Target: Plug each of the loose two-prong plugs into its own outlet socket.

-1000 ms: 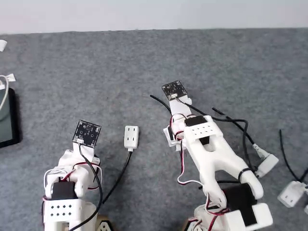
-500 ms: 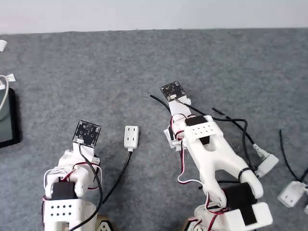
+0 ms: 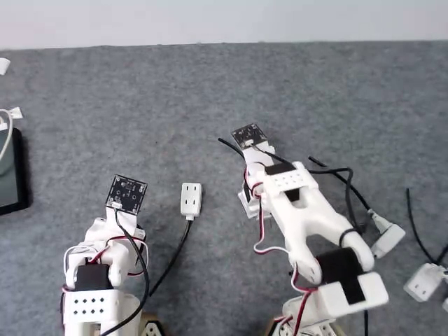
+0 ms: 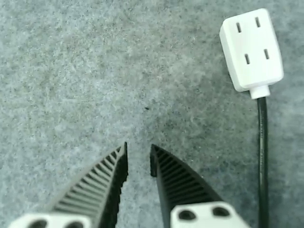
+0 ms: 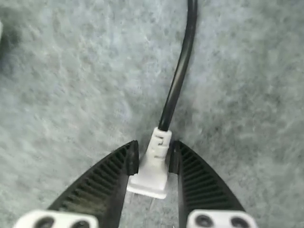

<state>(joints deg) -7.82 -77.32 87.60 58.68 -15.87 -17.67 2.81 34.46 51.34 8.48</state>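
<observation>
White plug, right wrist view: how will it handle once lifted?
The white plug looks small and rigid, so it is probably light and firm between the right gripper's ribbed fingers. Its black cord curves loosely, so it will likely trail and tug the plug off-axis. The smooth plastic may pivot in the grasp.

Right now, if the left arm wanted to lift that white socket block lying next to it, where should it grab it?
Probably across its two long flat sides, coming straight down from above. The socket block lies flat with its slots facing up, and its narrow width should suit the left gripper. Stay clear of the end where the cord leaves.
</observation>
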